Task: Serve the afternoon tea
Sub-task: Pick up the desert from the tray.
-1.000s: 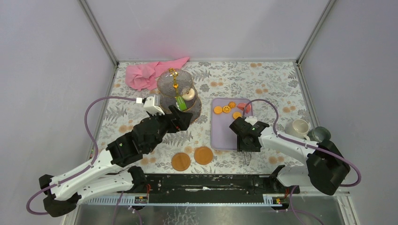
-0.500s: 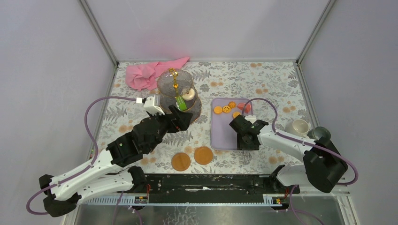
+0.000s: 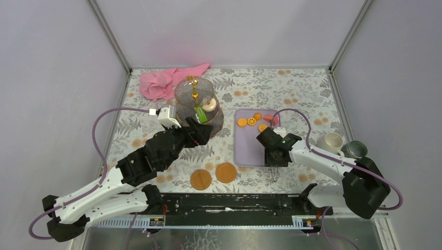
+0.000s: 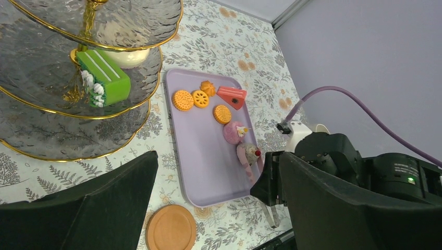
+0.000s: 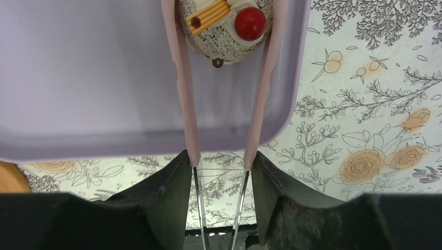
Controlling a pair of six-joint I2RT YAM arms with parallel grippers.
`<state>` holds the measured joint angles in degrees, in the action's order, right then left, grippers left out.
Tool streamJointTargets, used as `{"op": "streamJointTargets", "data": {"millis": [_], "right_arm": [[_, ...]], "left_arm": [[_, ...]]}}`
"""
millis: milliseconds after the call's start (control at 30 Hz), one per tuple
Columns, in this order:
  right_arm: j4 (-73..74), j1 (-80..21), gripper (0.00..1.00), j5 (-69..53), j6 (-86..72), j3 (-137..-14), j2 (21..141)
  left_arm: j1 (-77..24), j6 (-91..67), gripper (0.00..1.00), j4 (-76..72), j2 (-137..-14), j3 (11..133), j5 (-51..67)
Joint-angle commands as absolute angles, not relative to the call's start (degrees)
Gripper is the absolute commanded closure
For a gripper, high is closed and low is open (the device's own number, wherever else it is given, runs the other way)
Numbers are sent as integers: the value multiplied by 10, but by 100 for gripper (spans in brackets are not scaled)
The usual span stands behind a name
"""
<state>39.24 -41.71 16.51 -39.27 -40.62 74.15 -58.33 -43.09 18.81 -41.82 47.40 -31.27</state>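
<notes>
The three-tier glass stand [image 3: 194, 94] with its gold stem stands at the back left and carries a green cake [image 4: 104, 78] and a cream pastry [image 4: 127, 56] on its middle tier. My left gripper [image 3: 200, 133] hovers open and holds nothing just in front of the stand. My right gripper [image 5: 221, 166] is shut on the pink tongs [image 5: 180, 78] over the near right corner of the lilac tray [image 3: 247, 151]. The tong tips flank a speckled cupcake [image 5: 226, 26] with a red cherry. A pink cupcake [image 4: 233, 132], orange biscuits [image 4: 183, 100] and a red slice [image 4: 232, 96] lie further up the tray.
A cream mug [image 3: 331, 141] and a grey-green mug [image 3: 355, 149] stand at the right edge. Two round orange coasters [image 3: 200, 179] lie near the front, left of the tray. A pink cloth [image 3: 164, 82] is bunched at the back left behind the stand.
My right gripper has squeezed the tongs narrower around the speckled cupcake and shifted slightly. The left arm has hardly moved.
</notes>
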Motion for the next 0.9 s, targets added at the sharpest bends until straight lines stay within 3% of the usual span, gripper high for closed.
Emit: {"op": "streamJointTargets", "data": {"millis": [0,400,867], "right_arm": [[420,-414,61,157,-396,-415,696],[444,-441,65,161,-422,-429,664],[469,-601,65,205,-488,-522,717]], "left_arm": [[-579,-433,7,160,-415,475,-315],[-579,-423,7,166,-417,485,-325],[-578,-417,7,198,-399,493,-376]]}}
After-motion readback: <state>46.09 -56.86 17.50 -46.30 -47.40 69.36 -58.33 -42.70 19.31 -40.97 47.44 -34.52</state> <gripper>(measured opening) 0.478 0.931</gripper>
